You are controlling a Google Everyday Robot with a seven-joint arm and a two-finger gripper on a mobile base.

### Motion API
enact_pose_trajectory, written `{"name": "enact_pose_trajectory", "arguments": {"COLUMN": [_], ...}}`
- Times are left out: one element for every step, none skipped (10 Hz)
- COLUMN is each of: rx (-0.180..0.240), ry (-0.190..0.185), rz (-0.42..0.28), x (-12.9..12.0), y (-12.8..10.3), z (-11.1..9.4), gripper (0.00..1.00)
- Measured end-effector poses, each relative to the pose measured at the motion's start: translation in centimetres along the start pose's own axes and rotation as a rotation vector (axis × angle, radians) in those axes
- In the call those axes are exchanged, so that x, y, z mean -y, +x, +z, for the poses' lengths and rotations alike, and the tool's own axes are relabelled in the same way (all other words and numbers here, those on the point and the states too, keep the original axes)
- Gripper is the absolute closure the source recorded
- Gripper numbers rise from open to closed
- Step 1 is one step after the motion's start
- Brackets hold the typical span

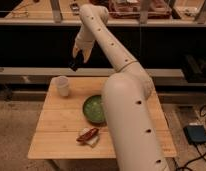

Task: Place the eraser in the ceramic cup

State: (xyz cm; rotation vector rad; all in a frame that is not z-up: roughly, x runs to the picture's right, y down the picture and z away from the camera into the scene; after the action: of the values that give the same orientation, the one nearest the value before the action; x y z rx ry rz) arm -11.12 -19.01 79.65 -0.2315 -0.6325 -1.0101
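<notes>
My gripper (77, 56) hangs above the far left part of the wooden table (56, 130), at the end of my white arm. It is shut on the eraser (74, 64), a small flat black block that sticks out below the fingers. The ceramic cup (62, 85), small, plain and white, stands upright near the table's far left corner. The eraser is in the air, above and slightly right of the cup, not touching it.
A green bowl (93, 108) sits mid-table, partly behind my arm. A red-brown and white packet (88, 135) lies near the front edge. My arm covers the table's right side. A dark shelf unit runs behind the table. A dark blue box (197, 134) lies on the floor at right.
</notes>
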Motion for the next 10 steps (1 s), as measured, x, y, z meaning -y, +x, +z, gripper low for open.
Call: {"name": "enact_pose_trajectory", "arguments": {"rx": [-0.001, -0.001, -0.001, -0.001, -0.005, -0.015, -0.047, -0.068, -0.086, -0.093], "ry": [0.000, 0.000, 0.000, -0.001, -0.004, -0.008, -0.018, -0.025, -0.034, -0.041], "rz": [0.002, 0.002, 0.002, 0.001, 0.003, 0.016, 0.069, 0.111, 0.161, 0.210], "x": [-0.2, -0.1, -0.1, -0.1, 0.0, 0.0, -0.1, 0.0, 0.3, 0.9], "y": [0.1, 0.1, 0.1, 0.0, 0.1, 0.3, 1.0, 1.2, 1.1, 0.4], "z": [-0.1, -0.1, -0.1, 0.0, 0.0, 0.0, 0.0, 0.2, 0.7, 1.5], "gripper": [1.00, 1.00, 1.00, 1.00, 1.00, 1.00, 1.00, 1.00, 1.00, 1.00]}}
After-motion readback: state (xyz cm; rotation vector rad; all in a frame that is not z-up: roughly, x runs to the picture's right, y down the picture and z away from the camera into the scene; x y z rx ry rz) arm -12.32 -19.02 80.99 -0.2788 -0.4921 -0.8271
